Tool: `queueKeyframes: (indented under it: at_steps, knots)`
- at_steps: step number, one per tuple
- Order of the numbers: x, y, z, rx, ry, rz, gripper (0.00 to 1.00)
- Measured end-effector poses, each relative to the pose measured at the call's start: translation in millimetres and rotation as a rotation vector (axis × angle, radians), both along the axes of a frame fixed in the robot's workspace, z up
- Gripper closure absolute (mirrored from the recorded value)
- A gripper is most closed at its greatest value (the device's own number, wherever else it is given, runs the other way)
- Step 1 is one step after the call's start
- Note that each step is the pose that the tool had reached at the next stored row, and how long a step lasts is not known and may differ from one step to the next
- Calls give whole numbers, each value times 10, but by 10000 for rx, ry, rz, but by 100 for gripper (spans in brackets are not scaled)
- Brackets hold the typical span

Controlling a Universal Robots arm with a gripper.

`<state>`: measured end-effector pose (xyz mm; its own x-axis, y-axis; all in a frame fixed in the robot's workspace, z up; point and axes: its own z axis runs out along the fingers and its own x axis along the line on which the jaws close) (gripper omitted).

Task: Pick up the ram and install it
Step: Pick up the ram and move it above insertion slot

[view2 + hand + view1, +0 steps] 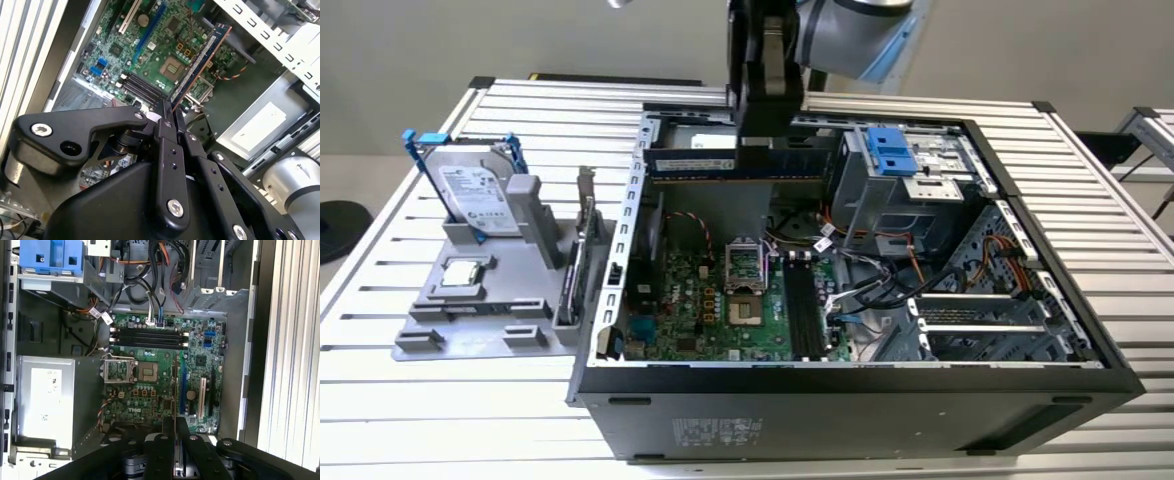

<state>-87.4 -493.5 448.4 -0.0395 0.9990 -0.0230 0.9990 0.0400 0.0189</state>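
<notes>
My gripper [755, 140] hangs over the far side of the open computer case [854, 385], shut on the ram [700, 162]. The ram is a thin dark bluish stick, held level and edge-down above the case floor. In the second wrist view the ram [200, 62] sticks out from the gripper [169, 107] over the green motherboard [150, 55]. In the first wrist view the ram [173, 390] appears edge-on between the gripper's fingers. The long black memory slots [147, 337] lie further along the board, apart from the ram. In the exterior view these slots [803, 310] sit near the case's front wall.
A grey fixture [420, 330] on the slatted table at the exterior view's left carries a hard drive with blue rails [474, 195], an upright expansion card [583, 240] and a processor [460, 275]. Inside the case are a blue drive latch [891, 150], loose cables [894, 285] and a power supply [45, 400].
</notes>
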Motion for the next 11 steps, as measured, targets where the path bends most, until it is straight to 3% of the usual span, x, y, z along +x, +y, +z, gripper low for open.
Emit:
queueKeyframes:
  at_steps: [11]
  knots:
    - [286, 0, 0, 0, 5, 1, 100]
